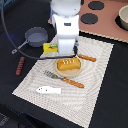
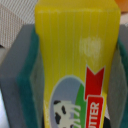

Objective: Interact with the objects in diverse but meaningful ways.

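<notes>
White Panda arm stands over the far-left edge of the pale woven placemat [image 1: 95, 75], as the exterior view has it, its gripper [image 1: 55, 49] down at the yellow butter block [image 1: 49, 48].

Wrist view: the block [image 2: 75, 55], yellow with a cow picture and a red "BUTTER" band, fills the frame between two grey fingers [image 2: 15, 75] faced with green pads [image 2: 27, 95]. Pads sit against both long sides — fingers clamped on the block, by the look of it. Whether the block is off the mat I cannot tell.

Nearby:
- golden bread loaf [image 1: 68, 64] on a round plate, just beside the gripper
- orange-handled fork [image 1: 64, 79] and orange-handled knife [image 1: 86, 57] either side of the plate
- white toy fish [image 1: 48, 90] on the mat's near corner
- grey long-handled saucepan [image 1: 34, 37] and red-brown sausage [image 1: 20, 65] on the dark tabletop [image 1: 15, 95], off the mat

Judgement: step in hand is a grasp-and-carry of the butter. To do it well — keep the squeeze steady, stay high during any sideways travel so the block clears the loaf, and set it down flat with the wrist level.
</notes>
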Tool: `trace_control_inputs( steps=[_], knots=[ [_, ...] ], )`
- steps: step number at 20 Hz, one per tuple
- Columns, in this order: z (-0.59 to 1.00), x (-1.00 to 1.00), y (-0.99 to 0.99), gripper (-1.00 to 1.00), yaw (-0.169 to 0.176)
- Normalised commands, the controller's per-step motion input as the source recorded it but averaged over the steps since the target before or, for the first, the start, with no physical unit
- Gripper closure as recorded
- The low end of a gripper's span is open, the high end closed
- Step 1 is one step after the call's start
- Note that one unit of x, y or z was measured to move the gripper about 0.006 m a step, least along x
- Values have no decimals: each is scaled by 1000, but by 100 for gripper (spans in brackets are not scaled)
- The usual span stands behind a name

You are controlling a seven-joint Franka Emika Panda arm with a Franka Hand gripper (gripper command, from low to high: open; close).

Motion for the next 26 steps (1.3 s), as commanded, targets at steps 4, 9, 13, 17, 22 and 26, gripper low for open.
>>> trace_control_inputs(
  steps=[4, 9, 13, 17, 22, 26],
  knots=[
    [-525, -871, -150, 100, 0],
    [-475, -662, -80, 100, 0],
    [-397, -433, 0, 100, 0],
    [-147, -256, 0, -100, 11],
    [289, 0, 46, -100, 5],
    [595, -41, 116, -100, 0]
  ],
)
